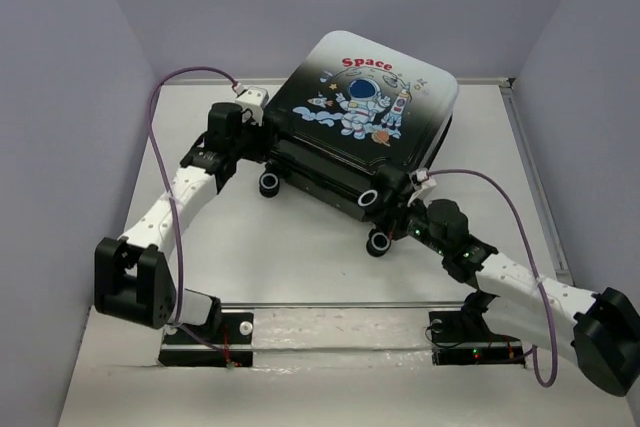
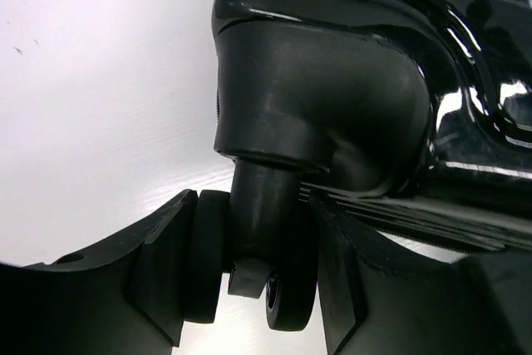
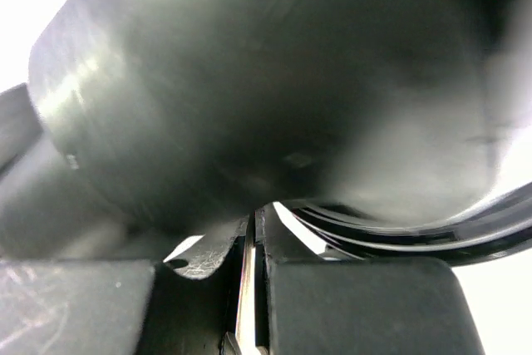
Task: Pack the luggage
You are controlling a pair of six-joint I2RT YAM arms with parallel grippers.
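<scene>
The luggage (image 1: pixel 365 117) lies shut on the table with its astronaut and red "Space" print facing up. My left gripper (image 1: pixel 262 135) is at its near left corner. In the left wrist view the left gripper (image 2: pixel 253 201) has its fingers pressed on both sides of a black twin caster wheel (image 2: pixel 291 288) under the glossy shell (image 2: pixel 374 6). My right gripper (image 1: pixel 400 209) is at the near right corner, between two casters (image 1: pixel 378 242). The right gripper (image 3: pixel 253 230) is shut with only a thin slit showing. It sits close under a blurred dark caster housing (image 3: pixel 249 81).
The white table (image 1: pixel 300 257) is walled on the left, back and right. A clear rail (image 1: pixel 340 327) joins the two arm bases along the near edge. Purple cables (image 1: pixel 165 147) loop over both arms. Another caster (image 1: pixel 269 184) stands at the luggage's near left.
</scene>
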